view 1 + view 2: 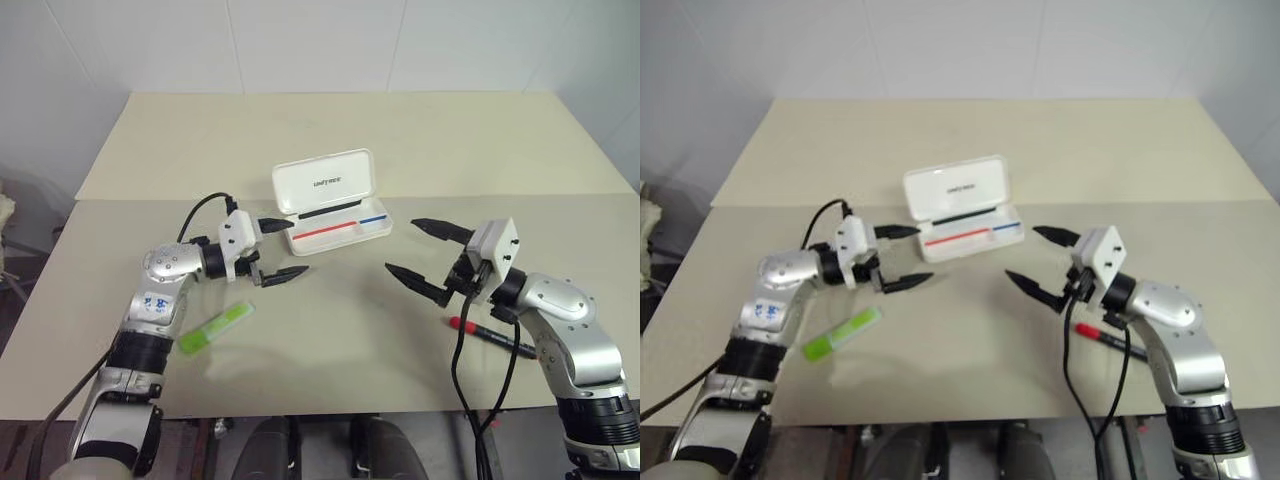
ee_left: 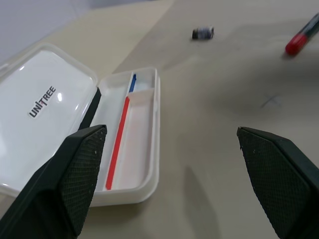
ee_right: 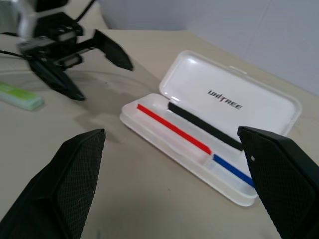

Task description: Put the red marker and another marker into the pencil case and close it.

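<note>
One white pencil case [image 1: 331, 201] lies open on the table [image 1: 340, 330], with one red marker [image 1: 490, 334] and one green highlighter [image 1: 215, 327] outside it. The left gripper [image 1: 275, 249] is spread wide and empty, the case just beyond its fingertips and the highlighter below its wrist. The right gripper [image 1: 423, 253] is equally wide and empty, the red marker lying under its wrist.

White pencil case [image 1: 325, 185] w/ dark print, red & blue lines inside; red-capped black marker [image 1: 492, 336]; light-green highlighter [image 1: 215, 328]; beige table [image 1: 350, 330].
</note>
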